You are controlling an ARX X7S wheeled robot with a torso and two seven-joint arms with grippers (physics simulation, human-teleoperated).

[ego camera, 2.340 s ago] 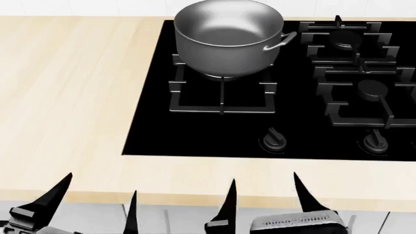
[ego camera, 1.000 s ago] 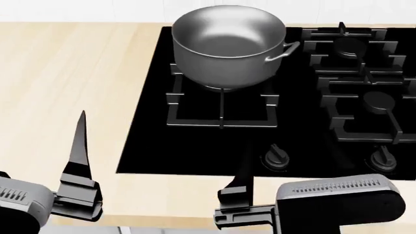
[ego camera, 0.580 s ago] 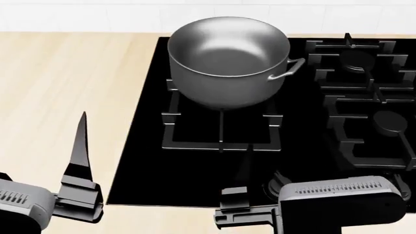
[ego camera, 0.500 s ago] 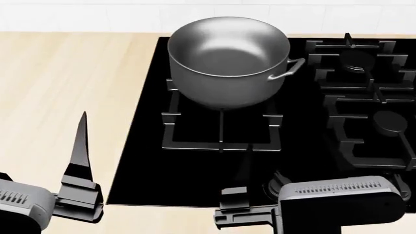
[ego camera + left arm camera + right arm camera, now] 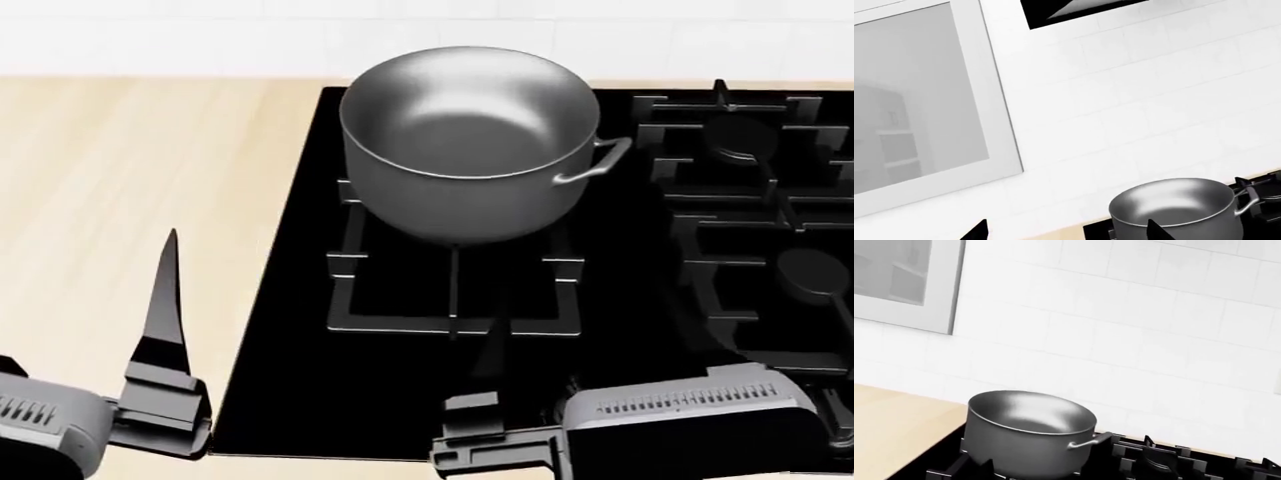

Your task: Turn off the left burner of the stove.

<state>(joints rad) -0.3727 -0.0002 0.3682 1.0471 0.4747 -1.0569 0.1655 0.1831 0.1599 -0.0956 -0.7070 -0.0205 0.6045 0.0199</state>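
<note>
The stove (image 5: 287, 330) is a black glass cooktop set into a light wood counter. Its left burner (image 5: 454, 300), under a wide square grate, carries a steel pot (image 5: 467, 150). The right gripper (image 5: 1067, 462) is open over the stove's front strip, one finger (image 5: 489, 345) pointing at the grate. Its grey body (image 5: 687, 430) covers the spot where the knobs sit, so no knob shows clearly. My left gripper (image 5: 1066, 234) is open above the counter left of the stove, one finger (image 5: 166, 300) upright. Both wrist views look toward the pot (image 5: 1031, 432) (image 5: 1174, 207) and hold nothing.
Smaller paired grates (image 5: 747, 150) fill the stove's right side. Light wood counter (image 5: 134, 180) stretches to the left. A white tiled wall (image 5: 1121, 340) rises behind, with a framed window (image 5: 921, 100) and a dark range hood (image 5: 1074, 10) above.
Both grippers rose from the counter's front edge. The stove and pot have slid lower and closer in the head view, and the right gripper's body now covers the front knob.
</note>
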